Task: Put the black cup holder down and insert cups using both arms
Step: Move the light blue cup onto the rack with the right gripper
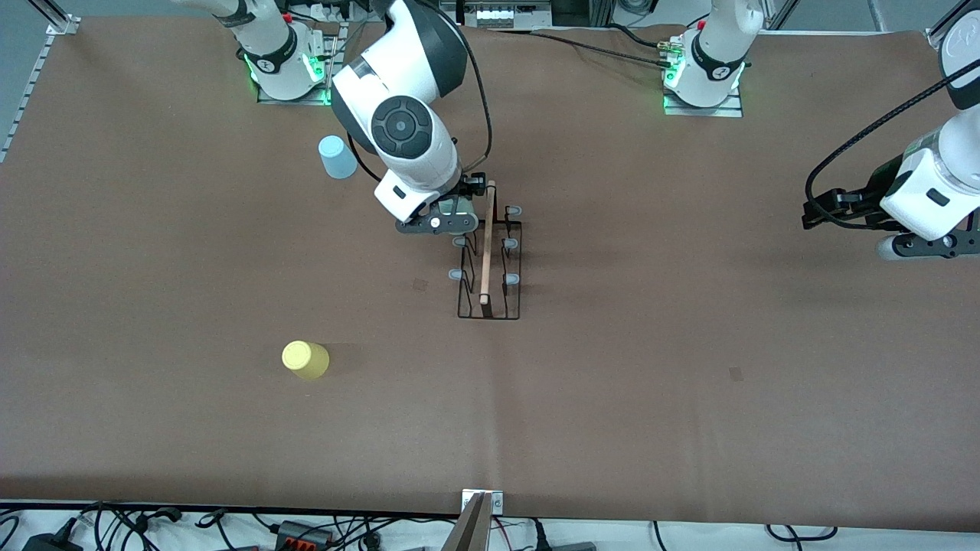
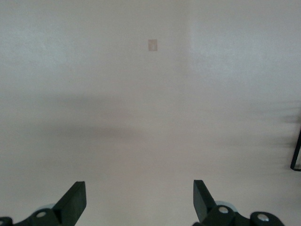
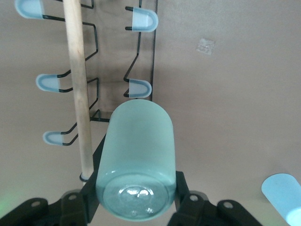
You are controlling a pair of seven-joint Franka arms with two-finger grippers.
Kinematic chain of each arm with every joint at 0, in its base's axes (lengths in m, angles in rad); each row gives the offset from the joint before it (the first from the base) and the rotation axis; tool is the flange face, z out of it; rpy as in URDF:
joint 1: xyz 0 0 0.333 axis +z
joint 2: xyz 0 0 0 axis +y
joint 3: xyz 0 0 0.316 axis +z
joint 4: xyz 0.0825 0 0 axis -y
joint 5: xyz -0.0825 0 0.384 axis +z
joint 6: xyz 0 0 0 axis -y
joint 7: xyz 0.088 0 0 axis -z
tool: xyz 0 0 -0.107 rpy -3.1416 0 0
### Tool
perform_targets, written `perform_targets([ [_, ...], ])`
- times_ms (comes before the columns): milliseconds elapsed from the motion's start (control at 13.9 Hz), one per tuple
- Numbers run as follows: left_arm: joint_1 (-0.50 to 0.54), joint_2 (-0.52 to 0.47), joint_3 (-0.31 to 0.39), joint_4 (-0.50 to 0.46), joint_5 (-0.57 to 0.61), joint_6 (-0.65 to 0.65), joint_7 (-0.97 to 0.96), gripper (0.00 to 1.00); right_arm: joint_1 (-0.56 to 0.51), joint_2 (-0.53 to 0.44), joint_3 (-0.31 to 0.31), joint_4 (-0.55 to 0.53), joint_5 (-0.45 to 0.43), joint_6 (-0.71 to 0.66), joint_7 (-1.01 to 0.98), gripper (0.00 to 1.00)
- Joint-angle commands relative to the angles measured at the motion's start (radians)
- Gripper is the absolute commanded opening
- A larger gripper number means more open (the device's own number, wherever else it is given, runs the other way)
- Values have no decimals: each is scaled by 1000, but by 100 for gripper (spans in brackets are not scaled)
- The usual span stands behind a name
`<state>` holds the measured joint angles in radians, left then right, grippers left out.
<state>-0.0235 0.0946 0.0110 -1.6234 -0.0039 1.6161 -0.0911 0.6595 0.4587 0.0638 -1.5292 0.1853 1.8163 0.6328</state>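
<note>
Brown table (image 1: 689, 367) under me. My right gripper (image 3: 136, 200) pinches the pale green cup (image 3: 137, 165), shown best by its wrist view, over the black cup holder (image 1: 490, 260); my left gripper (image 2: 138, 202) waits, spread.

Right gripper (image 3: 136, 197) clamped on a load mid-table, left gripper (image 2: 139, 200) wide apart, waiting at its own end

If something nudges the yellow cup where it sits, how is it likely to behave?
The yellow cup looks like a small plain tumbler, probably light, so a nudge would likely slide it over the table. Standing free and apart from the black cup holder, it could tip. On its tapered side it would probably roll in a curve.
</note>
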Motion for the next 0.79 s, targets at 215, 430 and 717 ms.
perform_targets([
  [215,23,-19,4,-24,-2,18,-4,100,43,64,-10,29,14,-2,13,12],
  [430,45,-21,-8,-24,-4,15,-4,100,49,81,-10,29,13,0,16,12],
  [717,45,-21,-11,-24,-2,16,-6,100,42,100,-13,29,-1,3,10,18],
])
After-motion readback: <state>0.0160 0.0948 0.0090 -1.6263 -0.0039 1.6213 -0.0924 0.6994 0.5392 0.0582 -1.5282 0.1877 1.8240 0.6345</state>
